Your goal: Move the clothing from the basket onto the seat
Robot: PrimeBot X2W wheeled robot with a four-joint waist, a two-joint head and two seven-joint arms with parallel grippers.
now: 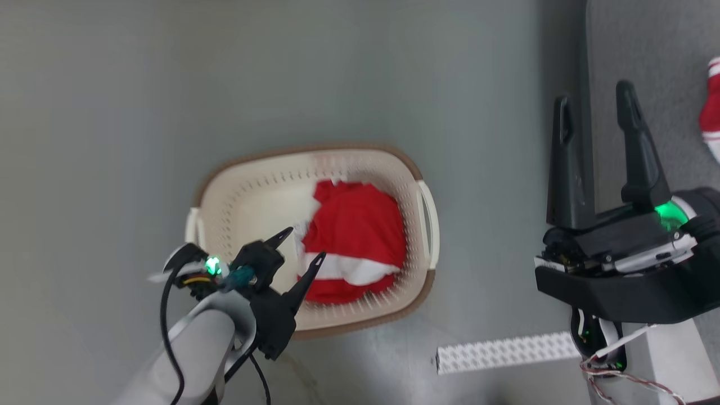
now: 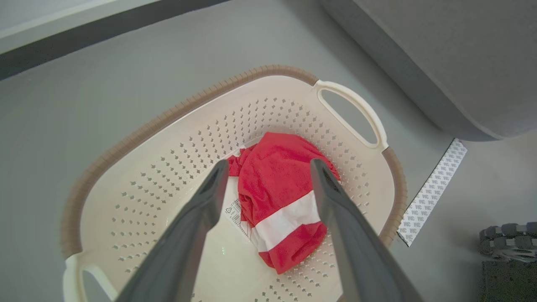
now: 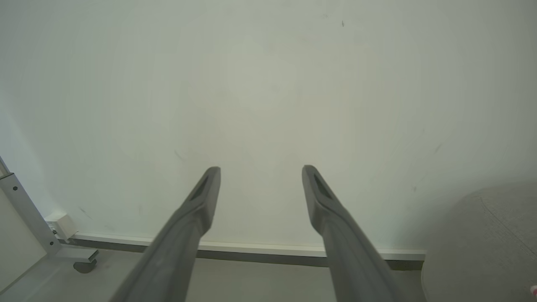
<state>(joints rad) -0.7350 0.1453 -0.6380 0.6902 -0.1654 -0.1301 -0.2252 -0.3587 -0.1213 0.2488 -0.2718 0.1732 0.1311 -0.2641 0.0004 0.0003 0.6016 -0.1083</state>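
Observation:
A red garment with a white band point(image 1: 354, 239) lies bunched in the right half of the cream basket point(image 1: 242, 202) on the floor. My left gripper point(image 1: 304, 243) hangs open over the basket's near left side, its tips just left of the garment. In the left wrist view the garment point(image 2: 279, 197) lies between and beyond the spread fingers point(image 2: 209, 193), above the basket base point(image 2: 218, 268). My right gripper point(image 1: 596, 95) is open and empty, raised at the edge of the grey seat point(image 1: 652, 50). Another red and white garment point(image 1: 712, 107) lies on the seat at the far right.
A white perforated strip point(image 1: 506, 351) lies on the grey floor between basket and seat. The right wrist view faces a pale wall point(image 3: 268, 105) with a skirting board, a wheeled metal leg point(image 3: 50, 235) at the left and the seat's corner point(image 3: 482, 243) at the right.

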